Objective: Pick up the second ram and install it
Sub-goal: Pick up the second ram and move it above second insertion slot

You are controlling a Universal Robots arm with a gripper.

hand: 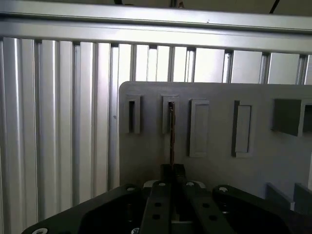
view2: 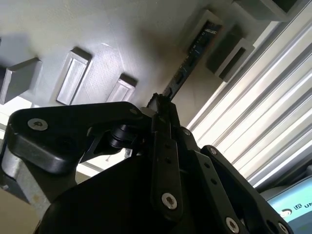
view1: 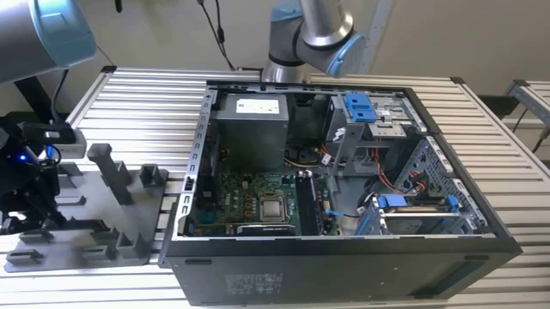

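The second ram is a thin dark strip seen edge-on, one end resting in a slotted post of the light-grey holder plate. In the second wrist view the second ram runs from the fingertips out to that post. My gripper has its black fingers pressed together on the stick's near end, and my gripper shows the same grip. In the exterior view my gripper hangs low over the holder plate at the exterior view's left.
An open black computer case lies to the right of the plate, with its green motherboard and dark memory slots exposed. A grey power-supply box sits at its back. Upright grey posts stand on the plate.
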